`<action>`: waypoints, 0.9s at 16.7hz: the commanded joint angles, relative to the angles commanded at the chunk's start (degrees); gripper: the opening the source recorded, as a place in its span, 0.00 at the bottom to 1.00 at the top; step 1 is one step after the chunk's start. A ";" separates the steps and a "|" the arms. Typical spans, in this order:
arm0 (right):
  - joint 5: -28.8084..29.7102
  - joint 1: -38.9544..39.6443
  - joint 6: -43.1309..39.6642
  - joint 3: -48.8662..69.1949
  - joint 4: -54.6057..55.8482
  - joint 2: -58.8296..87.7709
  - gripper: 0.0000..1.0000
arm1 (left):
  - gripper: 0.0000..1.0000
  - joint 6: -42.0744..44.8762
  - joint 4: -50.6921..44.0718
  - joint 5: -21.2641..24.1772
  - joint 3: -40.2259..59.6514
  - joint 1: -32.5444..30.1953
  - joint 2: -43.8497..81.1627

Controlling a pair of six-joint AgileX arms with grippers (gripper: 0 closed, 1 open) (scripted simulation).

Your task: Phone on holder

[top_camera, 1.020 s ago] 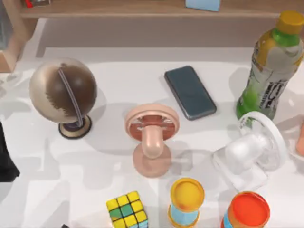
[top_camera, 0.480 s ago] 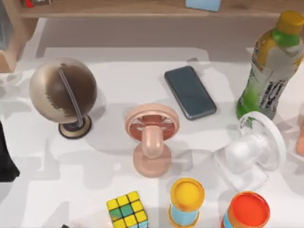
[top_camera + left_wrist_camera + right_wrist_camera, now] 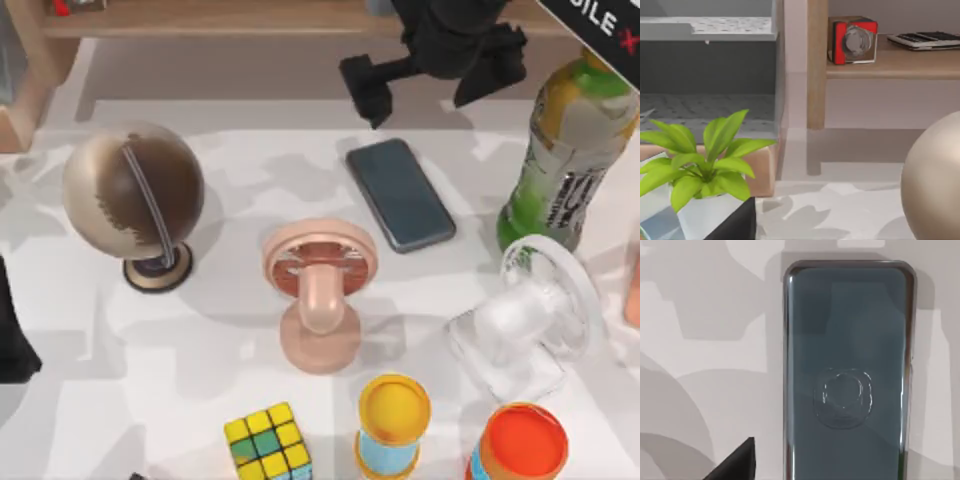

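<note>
Hovering above the far part of the table, my right gripper [image 3: 425, 85] sits beyond the far end of the phone [image 3: 400, 194], its two dark fingers spread wide with nothing between them. One finger [image 3: 365, 88] shows left of the phone's far end, the other [image 3: 485, 70] to the right, near the bottle [image 3: 570, 150].

The phone lies flat on the white table [image 3: 230, 180], face up, angled so its near end points toward the table's right side. It is touching neither finger. In the right wrist view the phone [image 3: 847, 370] lies flat on the table surface with a glossy face.

The pink holder [image 3: 319, 290] stands just in front of the phone's near left corner, apart from it and carrying nothing.

Other items on the table: a globe [image 3: 133, 195] to the left, a white fan [image 3: 530, 320] to the right, a puzzle cube [image 3: 268, 440], a yellow-topped cup [image 3: 394, 420] and an orange-lidded can [image 3: 517, 442] along the near edge.

My left arm is parked at the table's left edge. Its wrist view shows a potted plant [image 3: 700, 165], a red clock [image 3: 852, 40] on a shelf [image 3: 890, 62], and part of the globe [image 3: 935, 185]. I cannot tell the state of the left gripper.
</note>
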 joint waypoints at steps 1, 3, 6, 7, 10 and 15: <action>0.31 0.32 0.37 2.28 -1.76 3.09 1.00 | 1.00 0.00 0.00 0.00 0.00 0.00 0.00; 0.80 0.77 0.96 5.48 -4.35 7.51 1.00 | 1.00 0.00 0.00 0.00 0.00 0.00 0.00; 1.08 0.99 1.30 7.05 -5.69 9.73 1.00 | 1.00 0.00 0.00 0.00 0.00 0.00 0.00; 1.08 0.99 1.30 7.05 -5.69 9.73 1.00 | 1.00 0.00 0.00 0.00 0.00 0.00 0.00; 1.00 0.65 1.25 6.89 -5.60 9.94 1.00 | 1.00 0.00 0.00 0.00 0.00 0.00 0.00; 1.06 0.92 1.20 2.73 -0.44 10.68 1.00 | 1.00 0.00 0.00 0.00 0.00 0.00 0.00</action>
